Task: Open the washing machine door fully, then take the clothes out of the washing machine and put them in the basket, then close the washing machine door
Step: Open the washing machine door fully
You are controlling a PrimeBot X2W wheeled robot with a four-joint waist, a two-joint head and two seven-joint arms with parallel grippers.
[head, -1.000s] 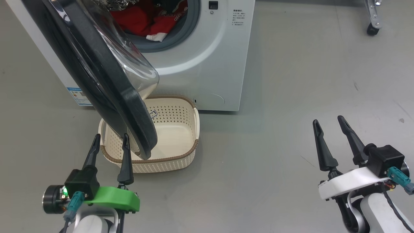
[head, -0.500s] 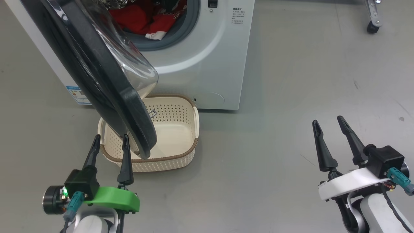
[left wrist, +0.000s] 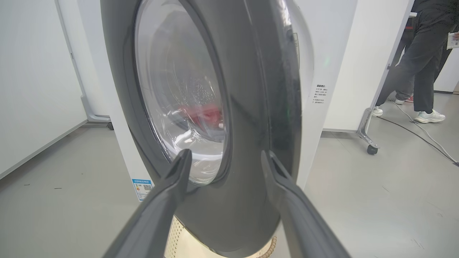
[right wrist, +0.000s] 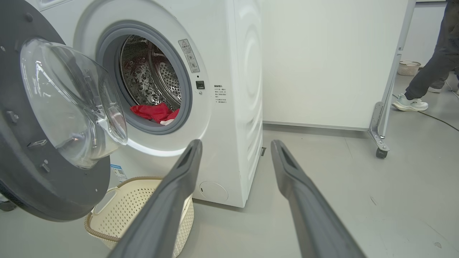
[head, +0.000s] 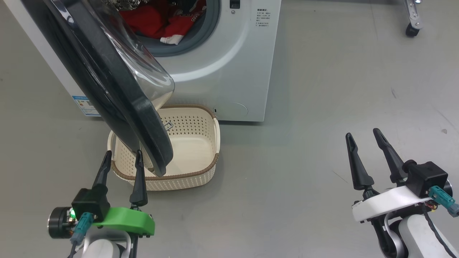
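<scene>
**Door ajar above the basket, both grippers spread wide**

The washing machine door point(head: 107, 80) stands partly swung out from the washing machine point(head: 222, 71). It is a broad round door with a glossy black rim and a bulging clear glass bowl on its inner side. Its lower edge hangs over the left part of the basket point(head: 179, 183).

The machine is white, with a grey rubber ring point(right wrist: 186, 89) around a dimpled steel drum point(right wrist: 154, 75) and a small blue label point(head: 85, 105) low on its front. The clothes point(head: 161, 19), bright red with white trim and lettering, lie bunched at the bottom of the drum, against the ring.

The basket sits on the grey floor just before the machine. It is cream, perforated and rounded, with a brown woven-look rim, and its smooth bottom shows.

The left gripper point(head: 122, 154) holds nothing, its fingers wide apart just beside the door's lower rim; whether they touch it cannot be told. The right gripper point(head: 362, 133), equally spread and holding nothing, hovers over bare floor well to the right.
</scene>
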